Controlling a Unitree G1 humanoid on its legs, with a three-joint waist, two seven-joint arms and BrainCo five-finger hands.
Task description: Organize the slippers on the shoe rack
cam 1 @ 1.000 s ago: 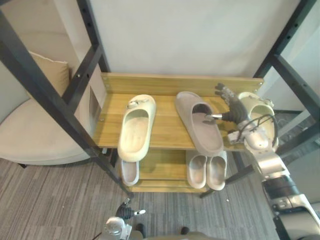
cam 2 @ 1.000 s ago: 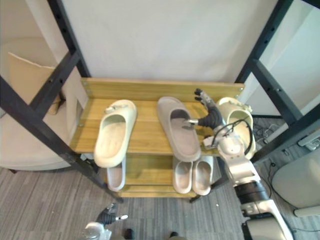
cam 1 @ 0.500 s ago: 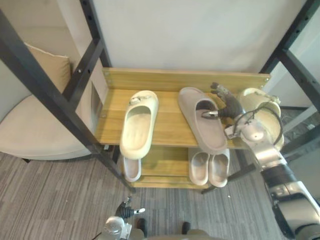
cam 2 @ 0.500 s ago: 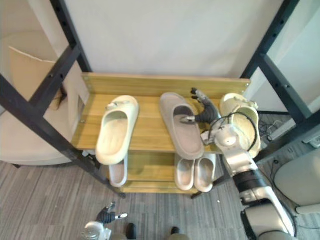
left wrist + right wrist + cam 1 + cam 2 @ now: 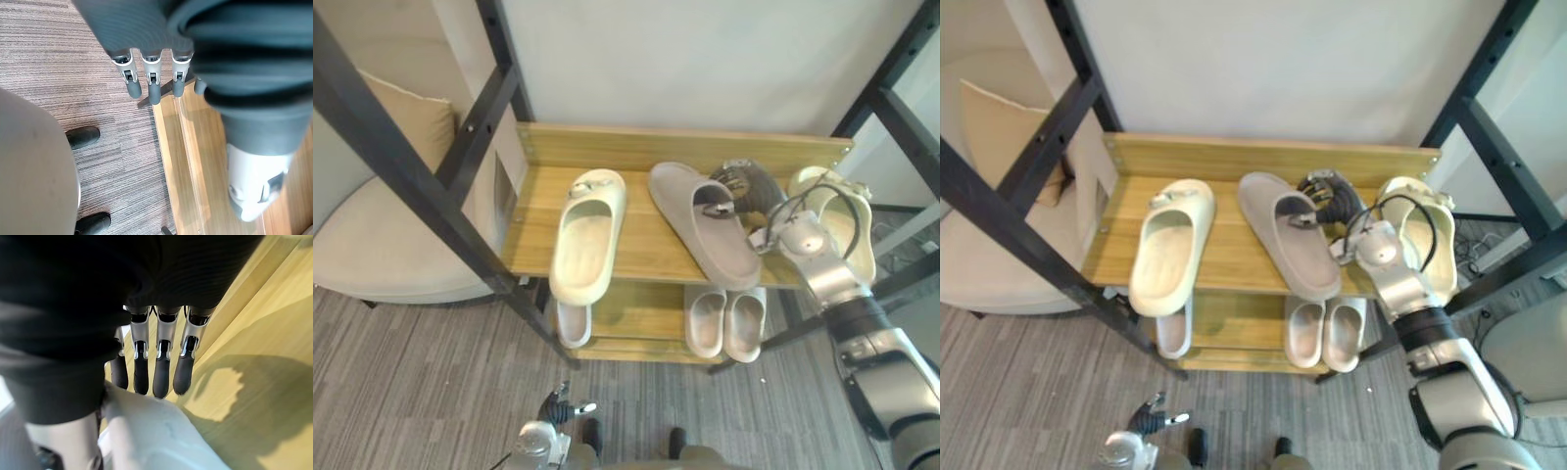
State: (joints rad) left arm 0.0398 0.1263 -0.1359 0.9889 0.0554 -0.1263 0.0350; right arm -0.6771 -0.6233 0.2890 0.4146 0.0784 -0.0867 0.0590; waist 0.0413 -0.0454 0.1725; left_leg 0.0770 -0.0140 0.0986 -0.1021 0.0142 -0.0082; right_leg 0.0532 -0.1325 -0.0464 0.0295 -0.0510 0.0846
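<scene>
Grey slipper [image 5: 726,247] pinched at strap by right hand [image 5: 745,185], heel at shoe rack [image 5: 534,245] front edge; left hand [image 5: 152,84] straight-fingered.

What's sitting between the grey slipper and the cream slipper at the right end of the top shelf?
The robot's right hand, fingers curled on the grey open-toe slipper at its strap, beside the cream open-toe slipper; both eye views show it.

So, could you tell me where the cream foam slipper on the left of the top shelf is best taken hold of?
Probably by its heel end, coming from the front: the cream foam slipper lies toe to the wall, heel overhanging the wooden top shelf's front edge, so a hand can pinch it from under and over. The right hand holds the grey foam slipper's strap.
</scene>
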